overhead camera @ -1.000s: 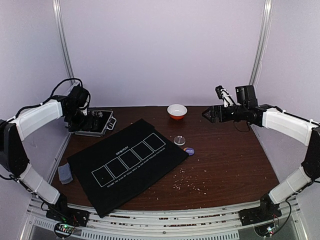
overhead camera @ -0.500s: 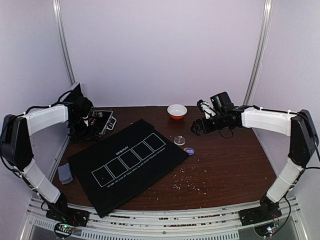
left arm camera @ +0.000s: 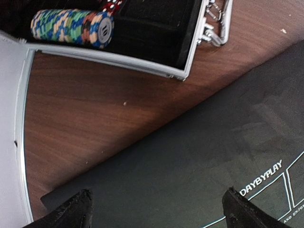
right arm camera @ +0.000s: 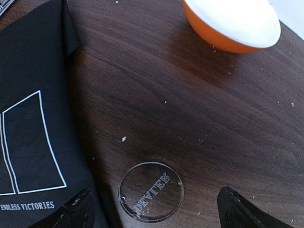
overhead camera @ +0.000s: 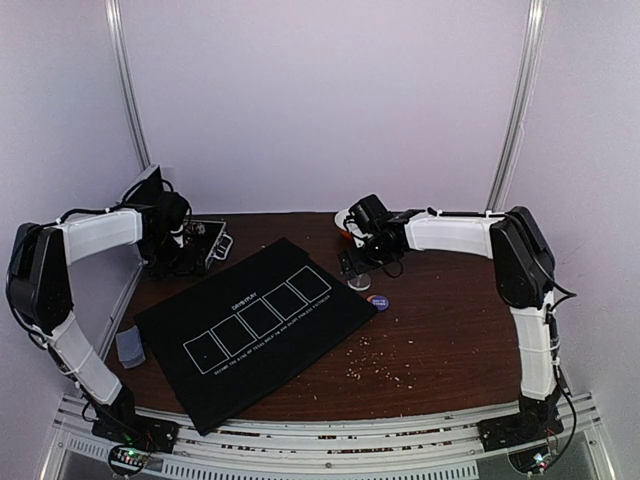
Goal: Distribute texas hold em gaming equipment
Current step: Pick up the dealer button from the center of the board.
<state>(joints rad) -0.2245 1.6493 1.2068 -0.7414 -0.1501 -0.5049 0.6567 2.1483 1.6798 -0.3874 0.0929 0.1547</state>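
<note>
Partly cropped, left tool (left arm camera: pixel 157 198) and right tool (right arm camera: pixel 153 194) both released, empty; clear disc (right arm camera: pixel 151 191) faint.

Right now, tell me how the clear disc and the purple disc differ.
The clear disc is see-through, with wood grain showing behind its engraved lettering; the purple disc is opaque and coloured. The clear disc lies below the open right gripper; the purple disc lies clear of it, nearer the arm bases. Both are round and lie flat on the table beside the mat.
</note>
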